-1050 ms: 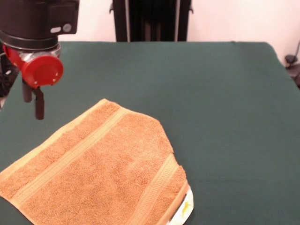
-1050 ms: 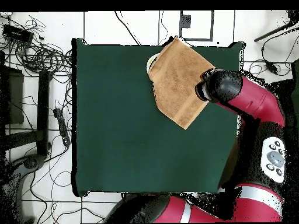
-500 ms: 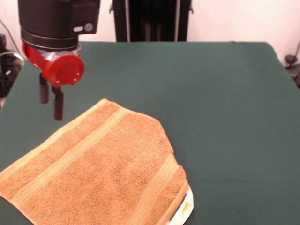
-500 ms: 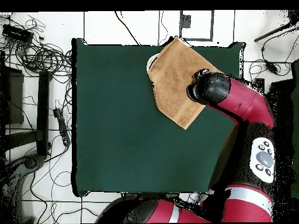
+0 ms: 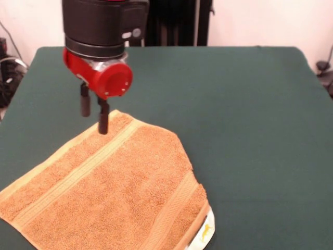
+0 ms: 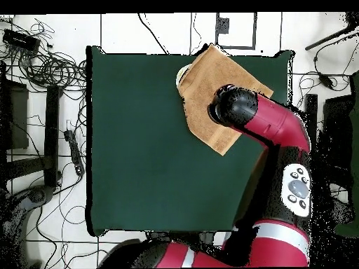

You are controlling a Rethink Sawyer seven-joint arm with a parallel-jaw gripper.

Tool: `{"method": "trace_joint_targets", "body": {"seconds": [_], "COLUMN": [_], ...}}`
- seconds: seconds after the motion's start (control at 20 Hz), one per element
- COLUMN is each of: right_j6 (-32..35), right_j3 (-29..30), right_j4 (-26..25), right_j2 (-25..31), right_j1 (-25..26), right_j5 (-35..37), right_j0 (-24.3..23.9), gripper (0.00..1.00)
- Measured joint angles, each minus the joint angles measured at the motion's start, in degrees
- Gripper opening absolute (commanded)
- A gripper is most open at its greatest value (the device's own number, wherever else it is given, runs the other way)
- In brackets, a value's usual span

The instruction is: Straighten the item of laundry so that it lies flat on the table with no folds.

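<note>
The orange-tan towel [image 5: 114, 187] lies on the green table [image 5: 250, 114] at the near left, running off the picture's bottom edge. Its right end is folded, with a white tag [image 5: 205, 232] showing at the near right corner. My gripper [image 5: 94, 117] hangs open well above the towel, with nothing between its black fingers [image 5: 103, 122]. From overhead the towel [image 6: 207, 80] sits at the table's [image 6: 140, 140] top edge, and the arm's black head [image 6: 231, 106] covers its right part and hides the gripper.
A black stand [image 5: 169, 23] rises behind the table's far edge. Cables [image 6: 42, 66] lie on the floor left of the table in the overhead view. The red arm [image 6: 280, 140] reaches across the table's right side.
In the front view the arm has swung right, from the table's left edge to above the towel. The towel has not moved.
</note>
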Motion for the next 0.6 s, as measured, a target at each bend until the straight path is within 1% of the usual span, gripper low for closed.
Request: {"method": "trace_joint_targets", "body": {"seconds": [0.3,0.6], "right_j6": [0.0,0.0], "right_j3": [0.95,1.58], "right_j4": [1.68,3.32], "right_j2": [-0.07,-0.29], "right_j1": [-0.01,0.0], "right_j5": [-0.01,-0.01], "right_j0": [1.52,1.82], "gripper": [1.0,1.0]}}
